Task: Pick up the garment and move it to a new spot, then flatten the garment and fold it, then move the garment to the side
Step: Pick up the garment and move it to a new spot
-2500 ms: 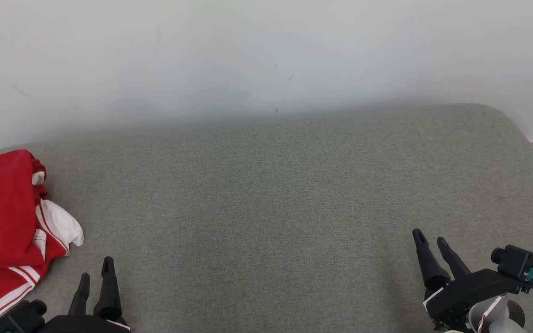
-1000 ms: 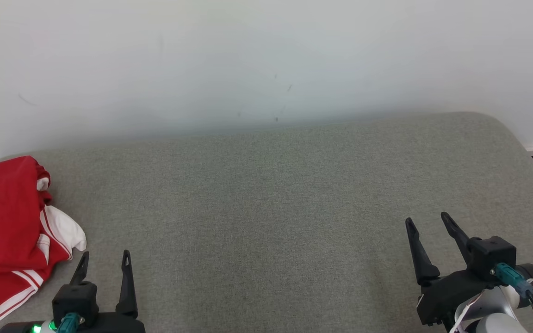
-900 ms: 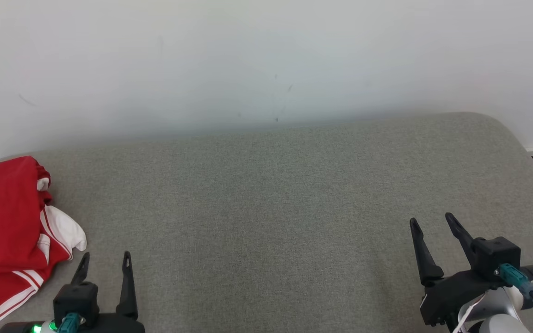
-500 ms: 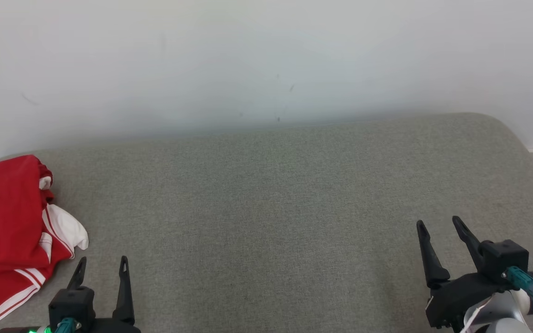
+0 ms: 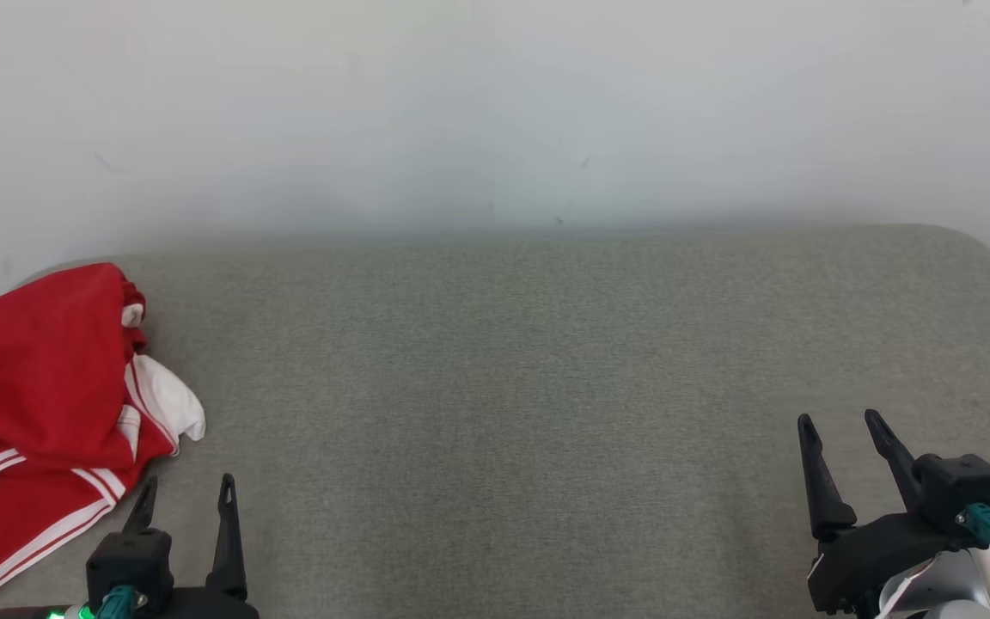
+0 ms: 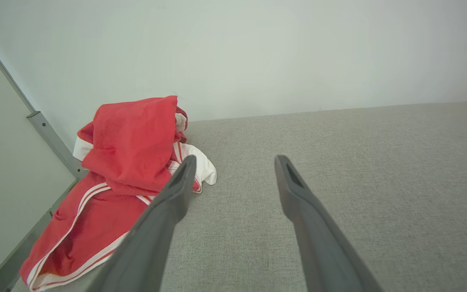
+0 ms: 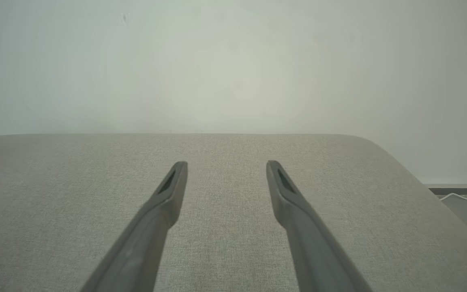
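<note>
A red garment (image 5: pixel 48 404) with white stripes and white trim lies crumpled at the far left of the grey upholstered surface (image 5: pixel 529 387). In the left wrist view the garment (image 6: pixel 124 162) is piled ahead and to the left of the fingers. My left gripper (image 5: pixel 188 488) stands open at the lower left, just right of the garment and apart from it, nothing between its fingers. My right gripper (image 5: pixel 839 421) is open at the lower right, far from the garment, over bare fabric (image 7: pixel 225 202).
A pale wall (image 5: pixel 495 103) rises directly behind the surface. The surface rounds off at its far right corner (image 5: pixel 976 249). A metal frame strip (image 6: pixel 51 142) and a panel border the garment on its left. A white cable (image 7: pixel 464 196) lies on the floor at the right.
The camera has turned left, so the whole picture slid right and more of the garment shows. Both grippers stay open. The garment lies as before.
</note>
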